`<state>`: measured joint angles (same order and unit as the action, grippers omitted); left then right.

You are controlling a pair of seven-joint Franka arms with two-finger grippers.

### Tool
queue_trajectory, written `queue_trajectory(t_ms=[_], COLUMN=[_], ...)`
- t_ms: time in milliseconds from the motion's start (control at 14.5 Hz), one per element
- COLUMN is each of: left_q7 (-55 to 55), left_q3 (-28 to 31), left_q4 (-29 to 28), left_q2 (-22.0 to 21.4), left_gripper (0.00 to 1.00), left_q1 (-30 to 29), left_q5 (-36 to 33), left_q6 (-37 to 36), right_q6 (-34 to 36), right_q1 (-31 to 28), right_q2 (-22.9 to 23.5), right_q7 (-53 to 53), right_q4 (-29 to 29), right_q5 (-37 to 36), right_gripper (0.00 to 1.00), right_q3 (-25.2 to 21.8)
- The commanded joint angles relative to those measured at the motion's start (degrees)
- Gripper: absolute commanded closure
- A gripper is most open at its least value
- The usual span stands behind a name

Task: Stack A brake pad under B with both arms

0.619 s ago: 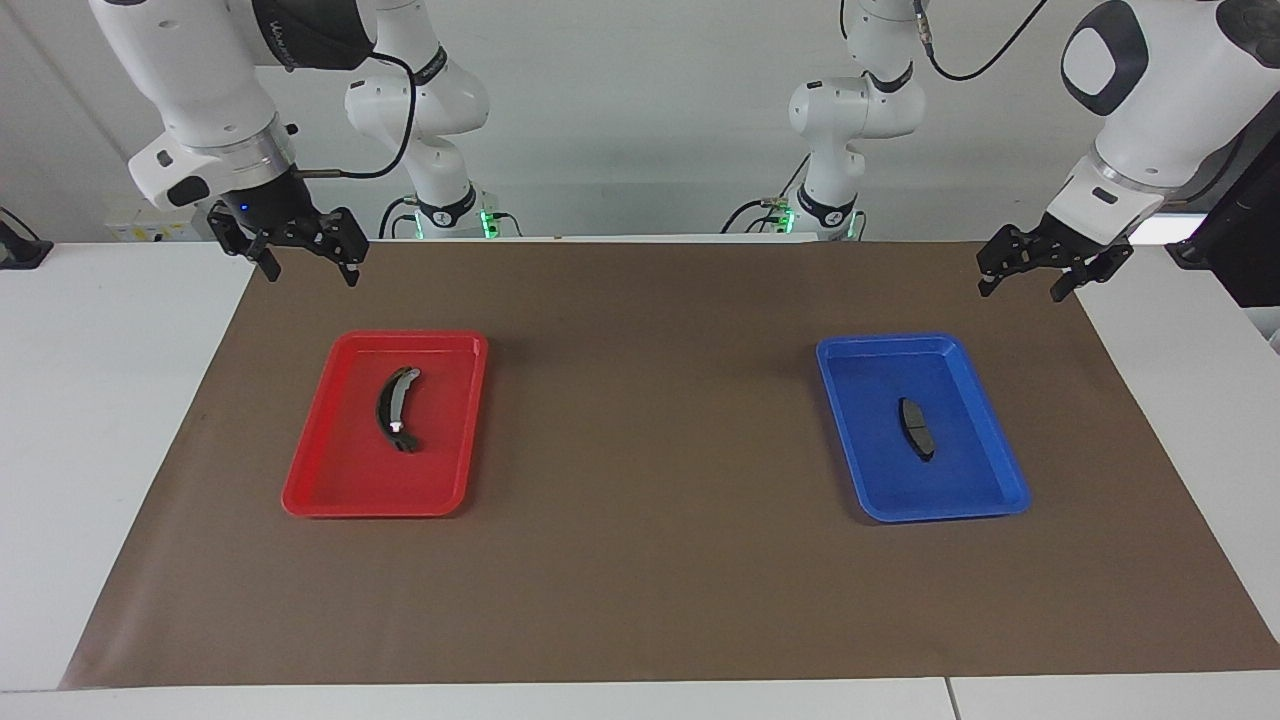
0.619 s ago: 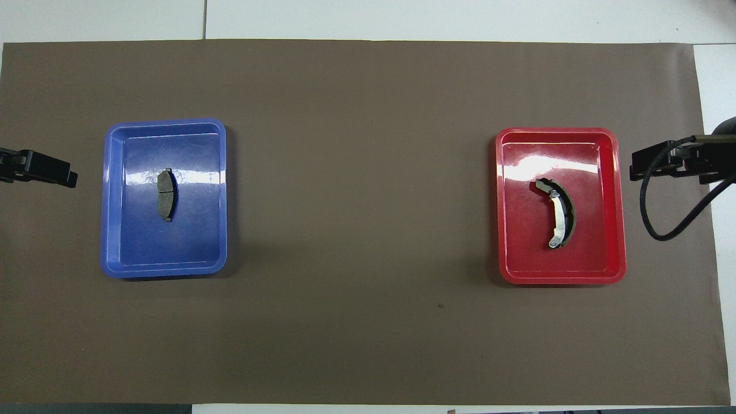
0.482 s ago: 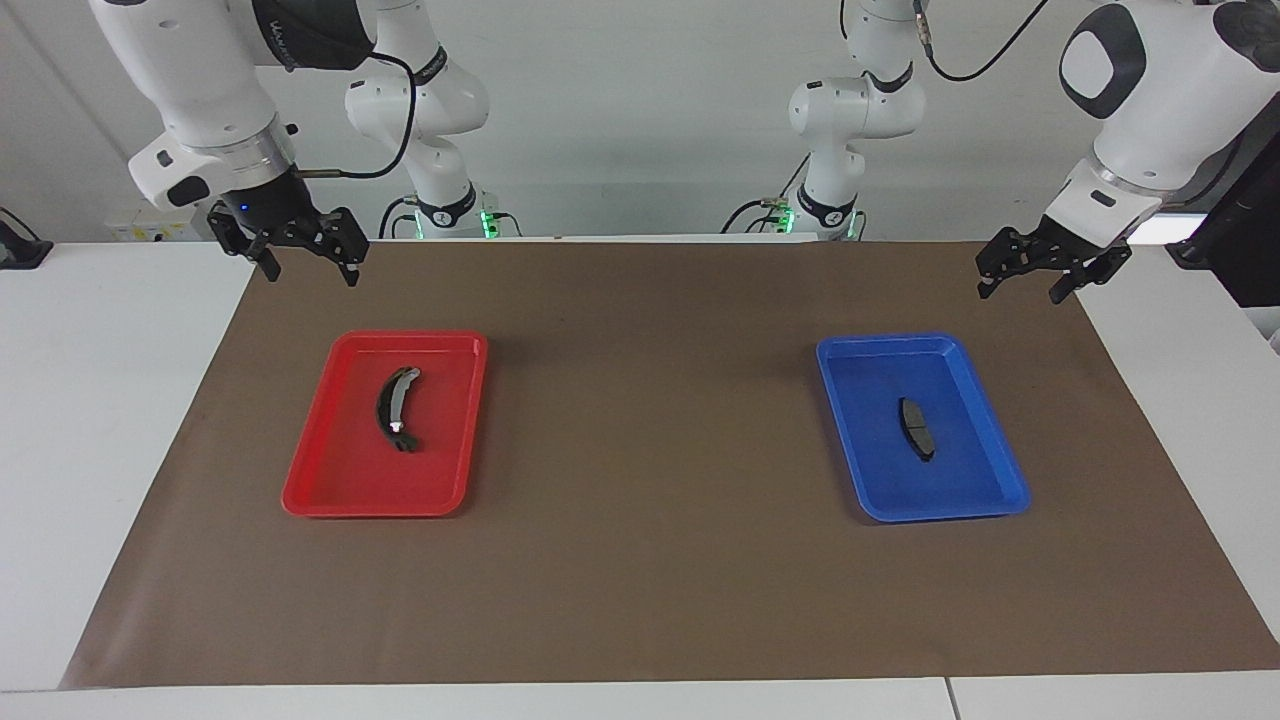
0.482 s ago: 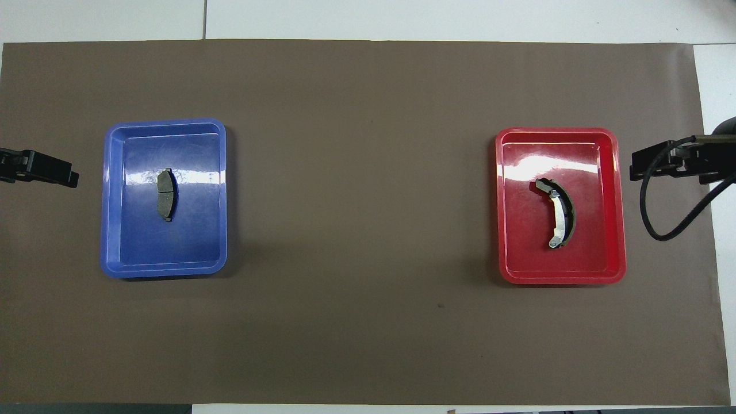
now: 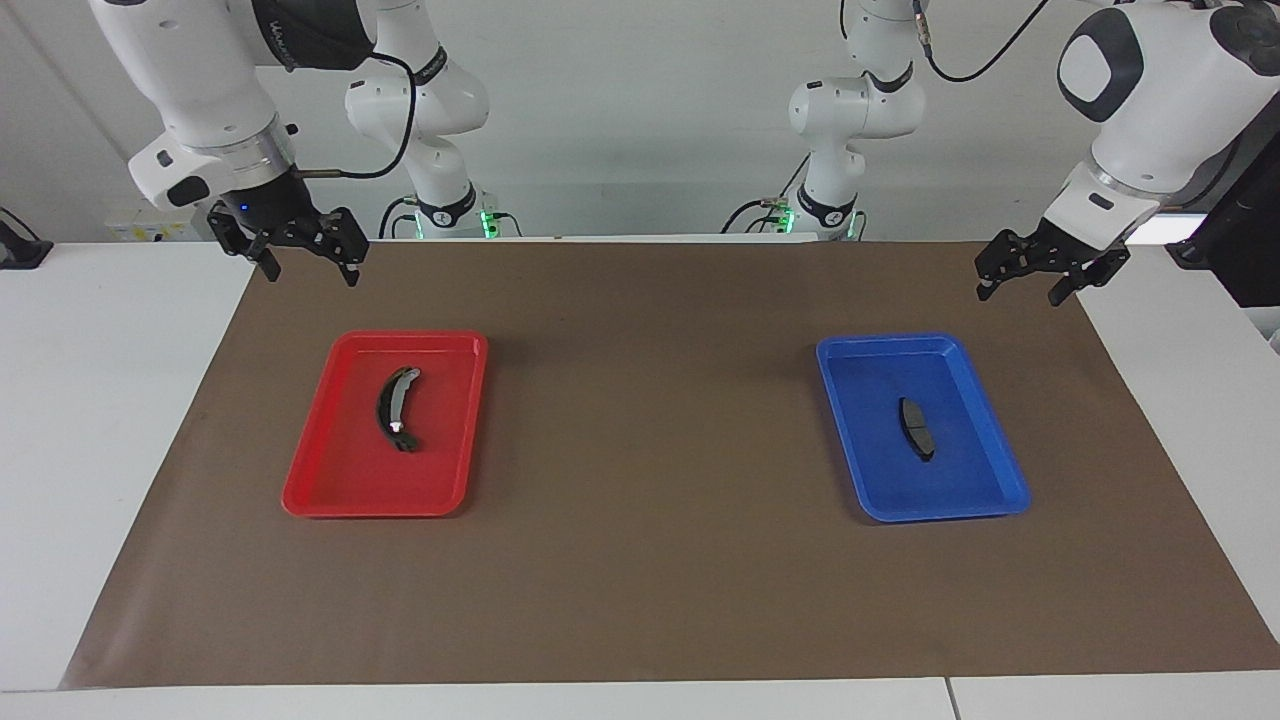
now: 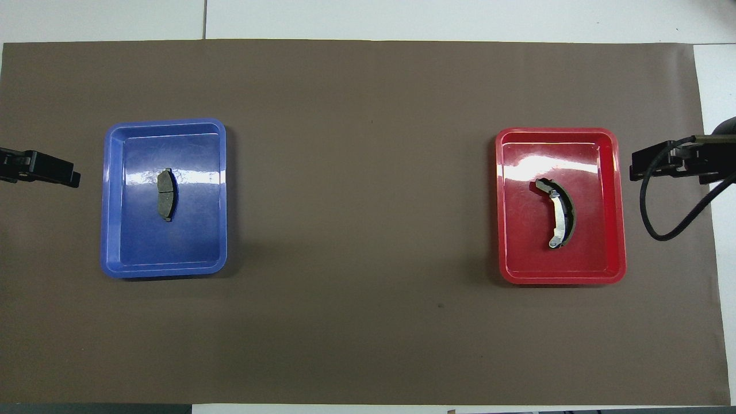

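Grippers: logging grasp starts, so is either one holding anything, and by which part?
Nothing is held: left gripper and right gripper hang open and empty.

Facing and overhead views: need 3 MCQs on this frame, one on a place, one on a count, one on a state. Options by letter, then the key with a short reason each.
1. Where does the short plain brake pad lie?
A. in the blue tray
B. in the red tray
C. on the brown mat

2. How many trays are on the mat?
A. one
B. two
C. three

3. What is the state of the curved brake pad?
A. held by the left end effector
B. stacked on the short pad
C. lying loose in its tray, untouched

Key:
1. A: the short pad rests on the blue tray's floor.
2. B: one red and one blue tray show in both views.
3. C: it lies alone in the red tray, while the right end effector hangs open over the mat's edge and the left one is open too, holding nothing.
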<state>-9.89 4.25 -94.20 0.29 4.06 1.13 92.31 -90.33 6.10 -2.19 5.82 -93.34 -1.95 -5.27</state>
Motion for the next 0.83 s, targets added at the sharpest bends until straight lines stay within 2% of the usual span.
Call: queue_trajectory(t_ms=[0,757], left_q7=[-0.57,-0.57], left_q3=[0.14,0.14], left_q4=[-2.39,-2.39], left_q2=[-2.04,-1.96], left_gripper=[0.01,0.01], left_q1=[0.16,-0.19], left_q5=[-0.78,-0.78], left_q6=[1.21,1.20], right_q6=[-0.20,-0.20], right_q1=[-0.38,-0.38], right_q2=[-0.01,-0.01], right_q7=[-0.54,-0.54], right_q4=[-0.26,-0.26], right_q5=[-0.51,-0.42], right_gripper=[0.00,0.00], right_q3=[0.00,0.00])
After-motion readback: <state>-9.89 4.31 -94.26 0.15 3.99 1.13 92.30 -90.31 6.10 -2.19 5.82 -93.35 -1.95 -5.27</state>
